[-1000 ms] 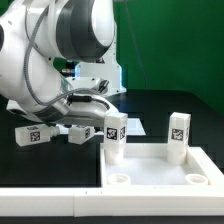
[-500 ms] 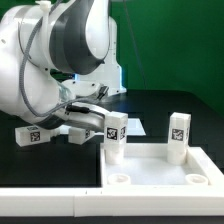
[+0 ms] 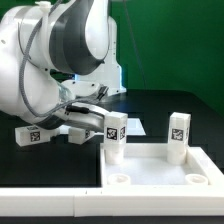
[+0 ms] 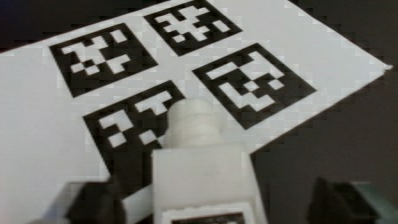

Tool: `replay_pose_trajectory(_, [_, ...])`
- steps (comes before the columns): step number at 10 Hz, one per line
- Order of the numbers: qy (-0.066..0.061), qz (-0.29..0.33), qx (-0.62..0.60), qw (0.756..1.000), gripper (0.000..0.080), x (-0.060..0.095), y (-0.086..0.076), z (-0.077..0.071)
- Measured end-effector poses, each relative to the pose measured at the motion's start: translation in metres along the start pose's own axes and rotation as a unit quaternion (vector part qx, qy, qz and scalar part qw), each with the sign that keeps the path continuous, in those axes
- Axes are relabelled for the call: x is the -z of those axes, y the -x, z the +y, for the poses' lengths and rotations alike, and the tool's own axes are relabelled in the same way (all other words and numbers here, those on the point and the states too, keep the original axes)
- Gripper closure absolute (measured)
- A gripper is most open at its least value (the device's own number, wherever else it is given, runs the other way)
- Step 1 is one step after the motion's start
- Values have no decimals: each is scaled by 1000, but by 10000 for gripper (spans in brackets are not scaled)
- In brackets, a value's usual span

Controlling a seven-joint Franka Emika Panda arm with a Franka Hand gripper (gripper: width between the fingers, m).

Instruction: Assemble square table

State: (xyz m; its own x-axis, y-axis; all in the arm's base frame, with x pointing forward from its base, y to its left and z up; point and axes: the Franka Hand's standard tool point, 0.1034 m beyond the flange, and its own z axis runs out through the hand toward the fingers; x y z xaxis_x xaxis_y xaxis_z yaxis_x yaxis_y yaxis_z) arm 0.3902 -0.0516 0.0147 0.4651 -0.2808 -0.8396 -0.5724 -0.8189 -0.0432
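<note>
Above marker board (image 4: 45, 100), spread gripper (image 4: 206, 200) straddling leg (image 4: 196, 150)

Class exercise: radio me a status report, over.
Gripper open, straddling stubby white plastic leg. Large white square plastic tabletop: another leg upright at corner. Nothing seen blocking.

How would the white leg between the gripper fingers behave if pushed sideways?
The leg looks like rigid moulded plastic, so it is probably stiff and light. It lies on its side, so a side push may slide it. Its flat tagged faces suggest it would hardly roll afterwards.
</note>
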Motion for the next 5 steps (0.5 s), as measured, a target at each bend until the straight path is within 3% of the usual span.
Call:
replay_pose_trajectory(1, [0,0,0,1000,414,0,0,0])
replay_pose_trajectory(2, [0,0,0,1000,414,0,0,0])
replay_pose_trajectory(3, [0,0,0,1000,518,0,0,0])
replay_pose_trajectory(5, [0,0,0,1000,518,0,0,0])
